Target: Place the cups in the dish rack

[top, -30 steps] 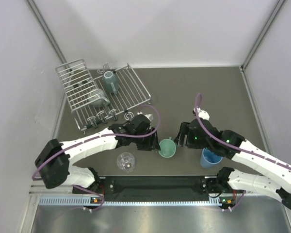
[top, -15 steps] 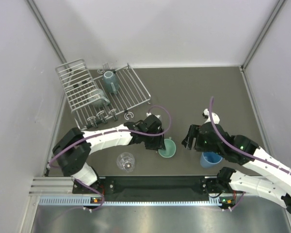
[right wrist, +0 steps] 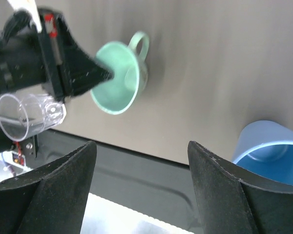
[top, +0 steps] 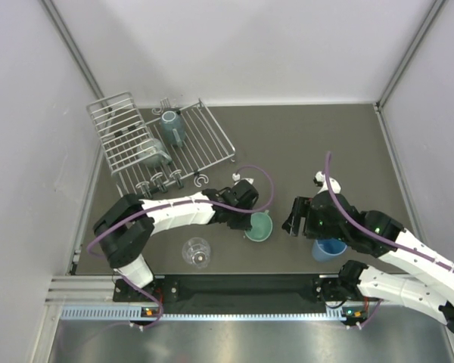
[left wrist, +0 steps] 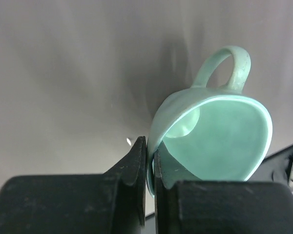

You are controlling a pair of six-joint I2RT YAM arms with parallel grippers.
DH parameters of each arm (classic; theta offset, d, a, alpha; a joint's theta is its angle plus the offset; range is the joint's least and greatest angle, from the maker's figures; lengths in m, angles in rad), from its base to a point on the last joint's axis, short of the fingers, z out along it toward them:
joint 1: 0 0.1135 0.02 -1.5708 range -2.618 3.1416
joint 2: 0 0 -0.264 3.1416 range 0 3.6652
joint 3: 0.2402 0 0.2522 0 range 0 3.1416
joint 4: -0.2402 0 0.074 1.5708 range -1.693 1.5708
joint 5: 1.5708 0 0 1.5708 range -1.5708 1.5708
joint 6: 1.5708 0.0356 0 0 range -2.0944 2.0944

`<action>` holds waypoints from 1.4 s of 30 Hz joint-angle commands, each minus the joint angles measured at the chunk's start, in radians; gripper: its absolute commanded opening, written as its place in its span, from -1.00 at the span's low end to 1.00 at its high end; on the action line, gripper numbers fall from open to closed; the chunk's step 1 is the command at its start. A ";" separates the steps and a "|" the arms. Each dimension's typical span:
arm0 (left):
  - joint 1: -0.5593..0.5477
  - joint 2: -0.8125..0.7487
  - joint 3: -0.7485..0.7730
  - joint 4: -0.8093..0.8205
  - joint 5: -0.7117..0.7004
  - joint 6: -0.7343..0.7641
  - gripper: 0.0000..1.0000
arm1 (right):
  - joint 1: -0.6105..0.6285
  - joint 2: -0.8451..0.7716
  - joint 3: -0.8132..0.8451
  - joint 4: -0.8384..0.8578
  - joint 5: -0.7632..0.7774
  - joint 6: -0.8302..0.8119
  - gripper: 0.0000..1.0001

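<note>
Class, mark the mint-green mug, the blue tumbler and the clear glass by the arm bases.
mint-green mug (top: 260,227), overhead view, inside of the bowl.
blue tumbler (top: 330,249), overhead view, its open mouth.
clear glass (top: 196,252), overhead view, centre of its mouth.

Dark grey matte desk (top: 310,144), boxed in by plain white wall panels: left (top: 23,113), far (top: 242,45), right (top: 439,113). Silver corner posts slant up at far left (top: 72,45) and far right (top: 412,53). Near edge: black mounting plate (top: 242,287), white slotted strip (top: 212,312), brushed metal surface (top: 250,340). Light even and soft, shadows faint.
</note>
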 commanded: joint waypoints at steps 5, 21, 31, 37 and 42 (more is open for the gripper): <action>-0.003 -0.071 0.098 0.008 -0.143 0.157 -1.00 | 0.008 -0.017 0.064 0.033 -0.090 0.011 0.51; -0.003 -0.659 -0.108 0.438 -0.286 0.779 -1.00 | 0.003 0.084 0.205 0.208 -0.444 0.066 0.49; -0.003 -0.970 -0.252 0.501 -0.181 1.182 -1.00 | -0.006 0.156 0.204 0.473 -0.808 0.215 0.49; -0.003 -1.079 -0.286 0.381 0.065 1.369 -1.00 | -0.006 0.165 0.129 0.710 -0.952 0.390 0.46; -0.003 -1.139 -0.298 0.338 0.137 1.420 -1.00 | -0.006 0.227 0.150 0.742 -1.001 0.448 0.40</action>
